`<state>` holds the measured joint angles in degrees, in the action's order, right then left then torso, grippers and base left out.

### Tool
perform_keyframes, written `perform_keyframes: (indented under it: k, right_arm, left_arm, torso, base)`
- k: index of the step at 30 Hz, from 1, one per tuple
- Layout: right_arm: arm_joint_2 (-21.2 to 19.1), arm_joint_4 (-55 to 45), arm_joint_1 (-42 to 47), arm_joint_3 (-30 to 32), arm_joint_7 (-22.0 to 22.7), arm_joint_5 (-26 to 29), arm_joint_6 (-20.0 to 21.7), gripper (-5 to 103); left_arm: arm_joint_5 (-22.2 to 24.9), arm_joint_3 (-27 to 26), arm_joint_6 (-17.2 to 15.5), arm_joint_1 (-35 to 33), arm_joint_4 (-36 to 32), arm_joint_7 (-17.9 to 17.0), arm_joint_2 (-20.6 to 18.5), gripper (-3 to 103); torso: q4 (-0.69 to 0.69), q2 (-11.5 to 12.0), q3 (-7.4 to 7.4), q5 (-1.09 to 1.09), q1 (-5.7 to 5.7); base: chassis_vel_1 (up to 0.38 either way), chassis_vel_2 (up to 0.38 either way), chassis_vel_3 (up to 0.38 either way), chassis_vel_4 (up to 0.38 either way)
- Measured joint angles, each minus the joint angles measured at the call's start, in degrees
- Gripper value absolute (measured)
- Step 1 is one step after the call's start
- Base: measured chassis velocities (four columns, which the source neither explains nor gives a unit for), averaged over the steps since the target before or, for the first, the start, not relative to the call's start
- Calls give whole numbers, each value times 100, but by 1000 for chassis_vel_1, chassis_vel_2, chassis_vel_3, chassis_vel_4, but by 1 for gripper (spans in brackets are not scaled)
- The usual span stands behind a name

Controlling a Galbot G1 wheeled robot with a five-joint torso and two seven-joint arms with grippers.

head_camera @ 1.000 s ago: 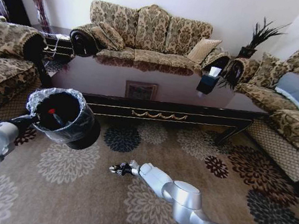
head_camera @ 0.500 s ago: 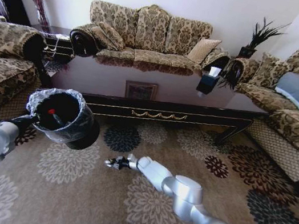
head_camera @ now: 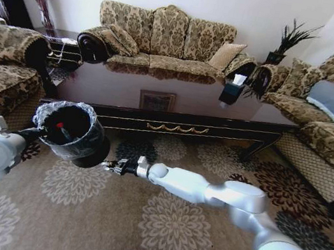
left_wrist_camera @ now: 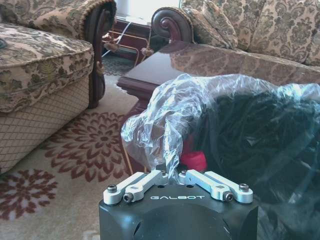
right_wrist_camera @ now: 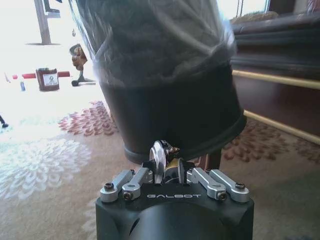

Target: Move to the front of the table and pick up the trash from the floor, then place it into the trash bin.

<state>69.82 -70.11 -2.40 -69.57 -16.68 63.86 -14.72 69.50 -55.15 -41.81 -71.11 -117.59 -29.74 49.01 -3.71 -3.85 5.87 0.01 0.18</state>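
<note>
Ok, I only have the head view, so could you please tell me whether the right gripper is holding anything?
Observer: Yes. The right wrist view shows the right gripper shut on a small round silvery piece.
Operator: Thank you. Where is it relative to the bin?
Observer: It is low beside the bin, facing the black wall near the base, not over the rim.
Operator: And how is the left gripper holding the bin?
Observer: The left gripper pinches the rim, with the liner bunched between its fingers.
</note>
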Motion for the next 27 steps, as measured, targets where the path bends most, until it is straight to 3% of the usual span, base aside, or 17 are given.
perform_keyframes:
  k: [2, 6, 12, 20, 27]
  right_arm:
    - [-164, -130, -68, 3, 33, 11, -14, 24]
    - [-984, -565, -223, 37, 130, -8, -71, 24]
    - [-1564, -843, -171, 180, 152, -193, -124, 24]
    - [-1989, -1264, -378, 582, 203, -112, -120, 24]
    - [-1967, -1578, -986, 849, 323, 263, -48, 24]
  left_arm:
    - [-41, 43, 0, 21, 0, 1, 11, 3]
    - [-138, 121, -2, 103, -29, -1, 57, 3]
    - [-170, 42, 0, -32, -131, -4, 30, 3]
    - [-472, 248, 23, -239, -222, 23, 138, 3]
    - [-578, 595, 24, -214, -219, -22, 192, 3]
  torso:
    - [1, -1, -1, 0, -1]
    - [-7, -1, -1, -1, -1]
    - [-1, 0, 0, 2, 0]
    - [-3, 0, -1, 0, -1]
    - [-1, 0, -1, -1, -1]
  base:
    - [0, 0, 0, 0]
    - [0, 0, 0, 0]
    - [0, 0, 0, 0]
    - [0, 0, 0, 0]
    - [0, 0, 0, 0]
